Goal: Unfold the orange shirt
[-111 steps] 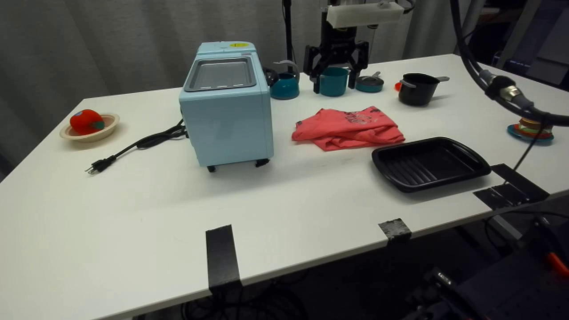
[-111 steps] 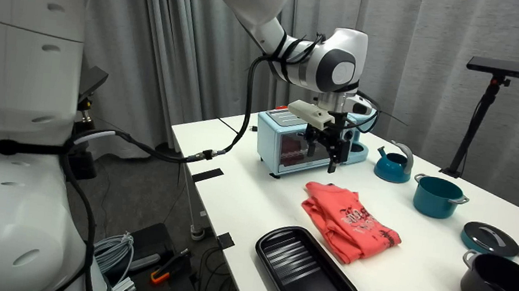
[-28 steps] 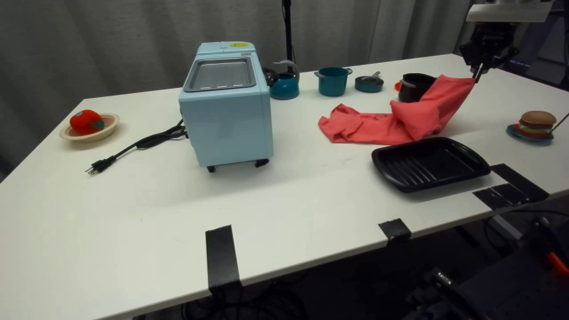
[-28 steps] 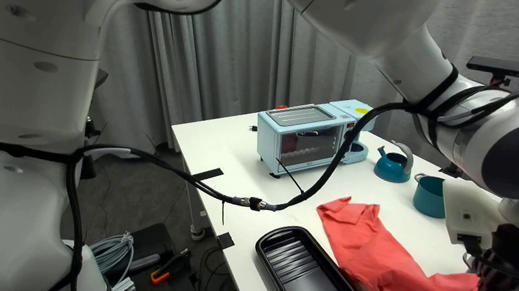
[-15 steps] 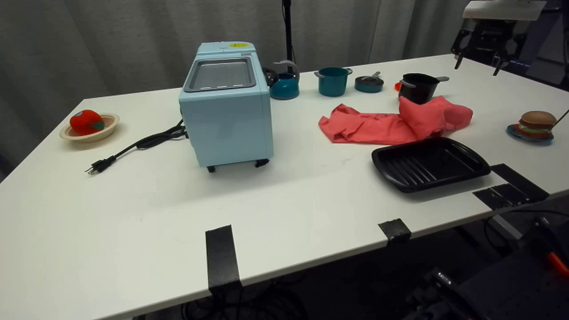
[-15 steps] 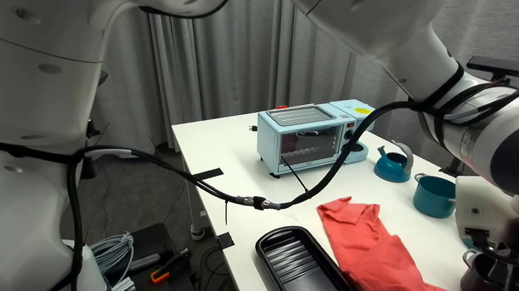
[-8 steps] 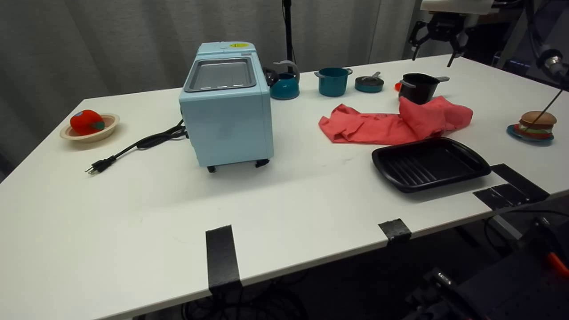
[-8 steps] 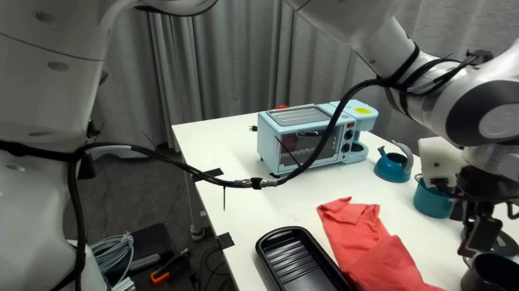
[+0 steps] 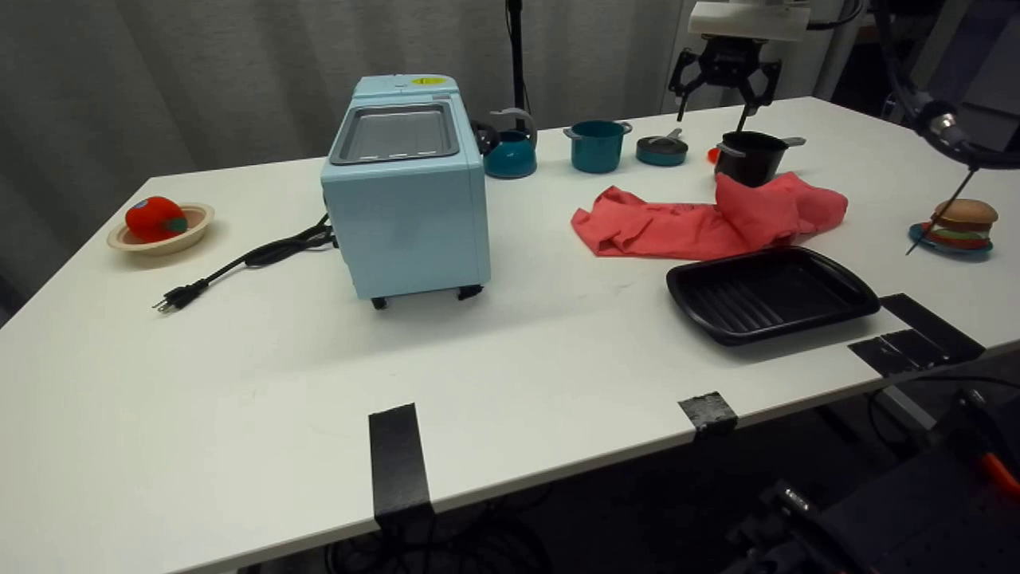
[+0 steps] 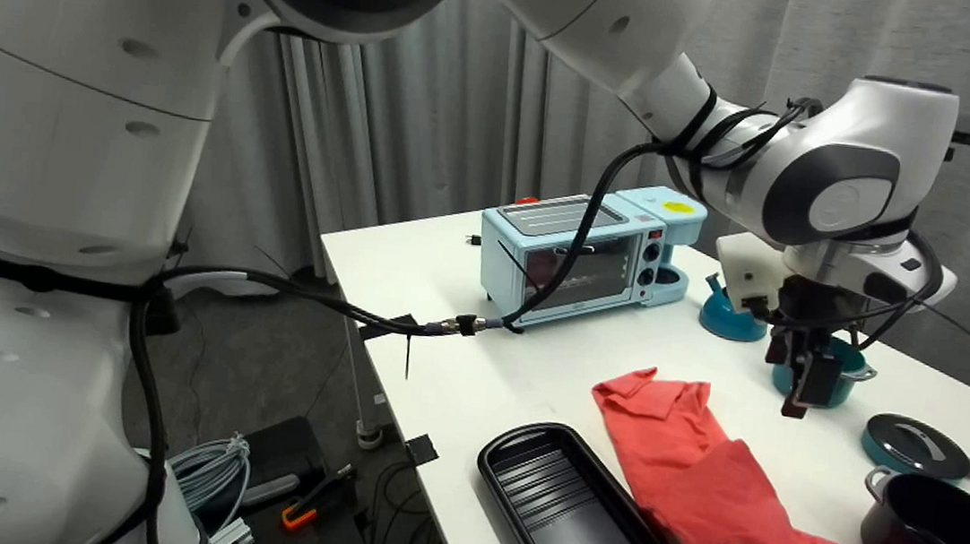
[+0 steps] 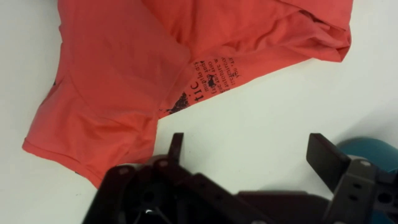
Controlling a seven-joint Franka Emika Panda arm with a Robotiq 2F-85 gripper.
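Observation:
The orange shirt (image 9: pixel 677 231) lies in a long, crumpled strip on the white table, seen in both exterior views. Its far end is bunched beside the black pot, while the end toward the toaster oven lies flatter with a folded corner. In the wrist view the shirt (image 11: pixel 124 62) shows a doubled-over flap, a hemmed edge at lower left and dark printed lettering partly covered by the fold. My gripper (image 9: pixel 711 124) hangs above the table, behind the shirt and apart from it. Its fingers (image 11: pixel 326 158) stand wide, with only bare table showing between them in the wrist view.
A black roasting pan (image 10: pixel 576 516) sits right against the shirt's near side. Behind the shirt stand the black pot (image 9: pixel 749 159), a lidded pan (image 9: pixel 661 151), a teal pot (image 9: pixel 598 147) and a kettle (image 9: pixel 510 157). The light blue toaster oven (image 9: pixel 406 223) is off one end.
The shirt has gone from a compact bundle to a longer strip drawn toward the black pot. My gripper has released it, then travelled back toward the teal pot; the shirt has stayed still since.

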